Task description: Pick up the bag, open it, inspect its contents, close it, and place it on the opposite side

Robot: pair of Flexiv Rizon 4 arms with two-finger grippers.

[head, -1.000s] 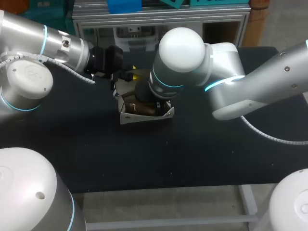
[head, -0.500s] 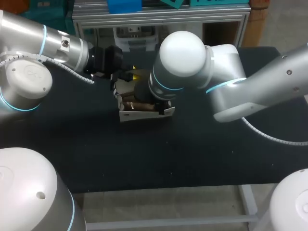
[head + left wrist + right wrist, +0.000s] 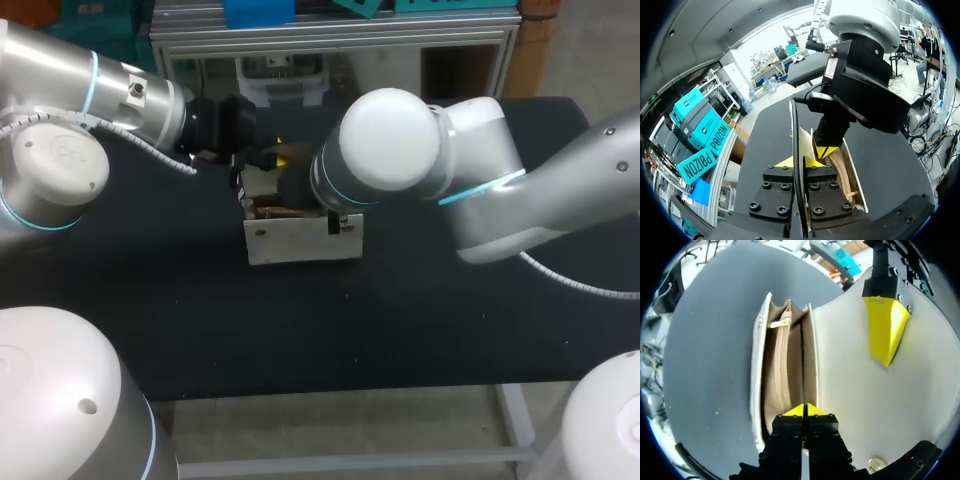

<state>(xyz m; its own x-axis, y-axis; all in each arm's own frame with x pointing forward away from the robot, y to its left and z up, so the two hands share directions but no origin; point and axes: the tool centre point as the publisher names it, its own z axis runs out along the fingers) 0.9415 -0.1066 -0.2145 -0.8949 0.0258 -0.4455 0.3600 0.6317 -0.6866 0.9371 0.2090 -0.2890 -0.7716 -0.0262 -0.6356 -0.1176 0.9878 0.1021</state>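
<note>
A cream bag [image 3: 300,240] stands mid-table with its mouth open; the right wrist view shows its brown lining [image 3: 782,375]. The bag's flap [image 3: 880,405] is held back. My left gripper [image 3: 800,161] is shut on that flap's thin edge [image 3: 794,130] behind the bag, and its yellow tips [image 3: 270,157] show in the head view. My right gripper [image 3: 804,410] is down at the bag's mouth, its tips pressed together on the rim where the flap joins the body. In the head view the right wrist hides those fingers.
The black table [image 3: 420,330] is bare in front of the bag and to both sides. My right arm's thick elbow [image 3: 390,140] hangs over the bag's back right. A round snap [image 3: 875,463] sits on the flap's inner face.
My right gripper has gone from wide open to shut at the bag's rim. The bag's pale front wall now stands upright and hides the lining in the head view. The left arm has kept still.
</note>
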